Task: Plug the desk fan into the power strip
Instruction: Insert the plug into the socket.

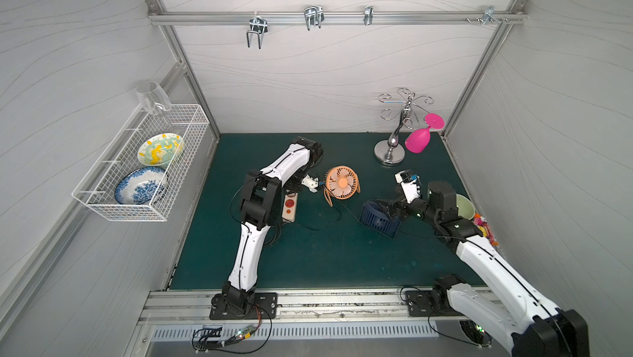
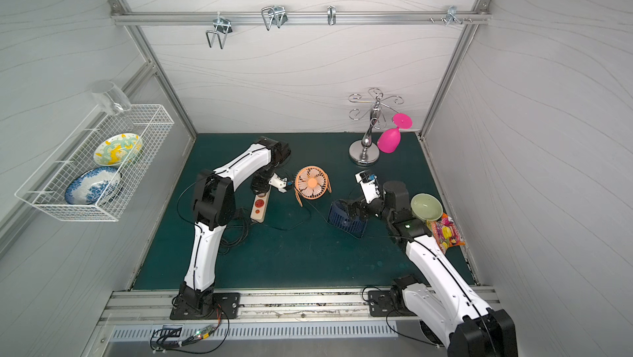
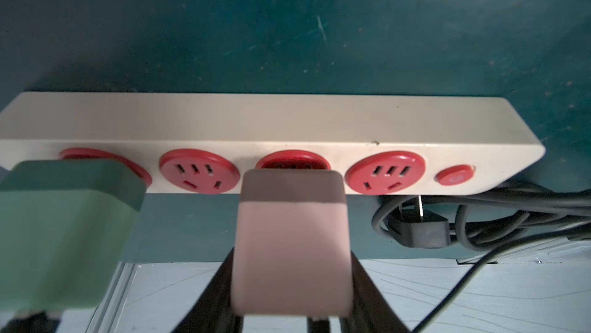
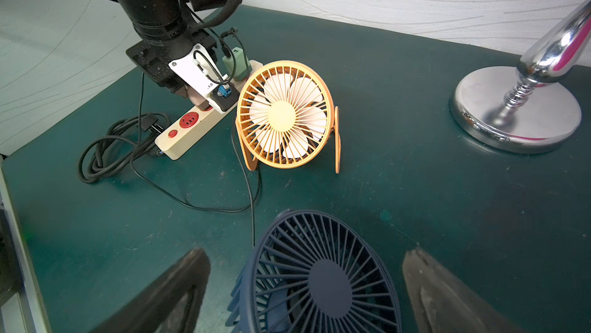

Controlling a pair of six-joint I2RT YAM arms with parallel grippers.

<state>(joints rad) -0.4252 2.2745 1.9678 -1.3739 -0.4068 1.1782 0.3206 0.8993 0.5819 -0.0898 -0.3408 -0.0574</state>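
**Top views.** In both top views we find the long cream plastic power strip with round red sockets lying flat on the green mat. Much of it sits under the left arm's wrist. The round orange wire-cage desk fan stands just beside the strip. A navy blue cage fan lies to the right of the orange one, well apart from the strip.

**Left wrist view.** The left gripper pinches a pale pink block-shaped plug. Its darker end meets the strip's third socket, counted from a sage green adapter already seated in the end socket. The sockets on either side of the pink plug are free. We cannot tell whether the pins are fully home, nor which fan this plug serves. We judge insertion to be in hand, with pressing home and release still to do.

**Right wrist view.** The right gripper has its fingers spread wide with the navy fan between them, and we see no clamping.

**Writing.** One line is legible, on the left arm's black motor housing, roughly "DM-4310-2EC". We can read no brand on the strip or on either fan.
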